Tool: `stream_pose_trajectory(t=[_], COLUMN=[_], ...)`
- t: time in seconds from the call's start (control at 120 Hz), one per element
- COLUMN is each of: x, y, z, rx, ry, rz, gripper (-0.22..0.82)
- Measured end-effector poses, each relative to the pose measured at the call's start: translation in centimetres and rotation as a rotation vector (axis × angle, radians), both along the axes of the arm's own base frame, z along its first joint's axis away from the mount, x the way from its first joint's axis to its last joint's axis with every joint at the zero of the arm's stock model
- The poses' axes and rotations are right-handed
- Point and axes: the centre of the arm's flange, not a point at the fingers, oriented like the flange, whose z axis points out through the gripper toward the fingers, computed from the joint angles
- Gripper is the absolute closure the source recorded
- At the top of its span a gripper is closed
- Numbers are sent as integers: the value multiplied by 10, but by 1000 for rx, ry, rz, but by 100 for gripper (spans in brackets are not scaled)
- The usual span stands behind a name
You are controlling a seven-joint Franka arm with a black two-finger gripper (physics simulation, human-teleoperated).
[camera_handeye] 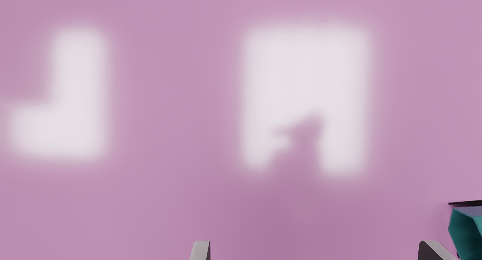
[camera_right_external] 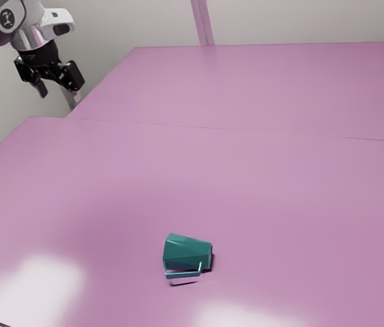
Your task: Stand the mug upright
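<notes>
A teal mug (camera_right_external: 187,253) lies on its side on the pink table, its handle toward the near edge in the exterior view. High at the exterior view's upper left is the gripper (camera_right_external: 58,86), well above and apart from the mug. In the wrist view the gripper (camera_handeye: 314,250) has its two fingertips wide apart with nothing between them. Part of the mug (camera_handeye: 465,230) appears beyond one fingertip, outside the gap, cut off by the picture's edge.
The pink table (camera_right_external: 131,170) spreads beneath the mug, with bright light patches and a soft shadow on it. Behind it stands a second pink surface (camera_right_external: 260,88), with a pale wall at the back.
</notes>
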Motion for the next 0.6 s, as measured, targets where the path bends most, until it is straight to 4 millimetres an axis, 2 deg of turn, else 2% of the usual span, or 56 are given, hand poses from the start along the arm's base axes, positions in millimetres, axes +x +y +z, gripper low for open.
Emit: stream_pose_trajectory(t=[0.192, 0.367, 0.467, 0.6], x=[4, 14, 12, 2], y=[0, -2, -16, -26], z=[-4, -35, -64, -115], rx=[1, -53, -189, -364], ry=[1, 37, 79, 167], rz=[-13, -18, -15, 41], gripper=[0, 0, 0, 0])
